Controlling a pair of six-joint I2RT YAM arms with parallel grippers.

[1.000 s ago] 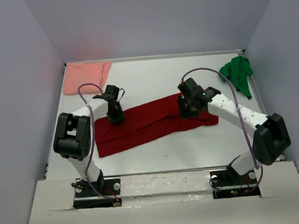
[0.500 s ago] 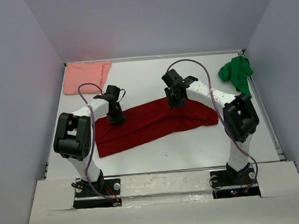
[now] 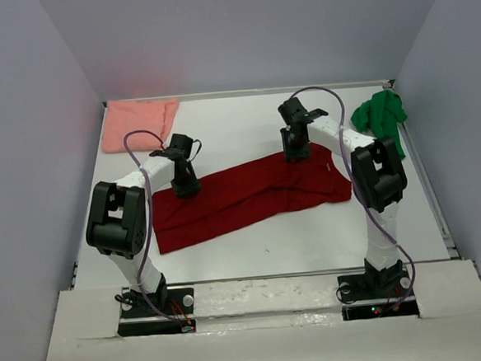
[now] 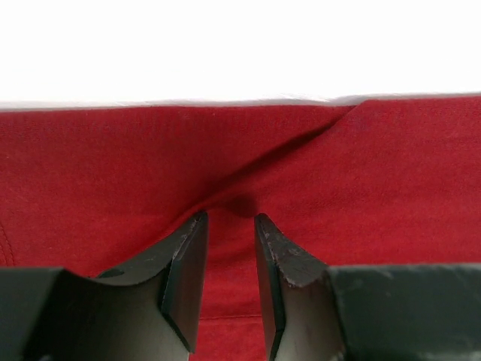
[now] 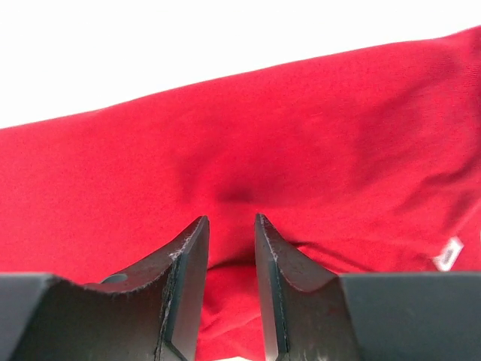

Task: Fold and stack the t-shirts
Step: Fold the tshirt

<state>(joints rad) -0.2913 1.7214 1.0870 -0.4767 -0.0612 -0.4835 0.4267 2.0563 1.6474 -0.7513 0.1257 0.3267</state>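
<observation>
Now, dark red tee (image 3: 242,198) stretched long, creased, L hand (image 3: 185,187) & R hand (image 3: 295,153) each pinching its far edge

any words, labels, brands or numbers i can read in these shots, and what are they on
No text can be read in any view.
Small white tag on the dark red cloth t-shirt: too small and blurred to read.

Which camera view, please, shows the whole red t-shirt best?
The top view: the red t-shirt lies there in full, spread aslant across the table. The left wrist view shows only a creased patch at its edge; the right wrist view another patch with a small white label.
</observation>
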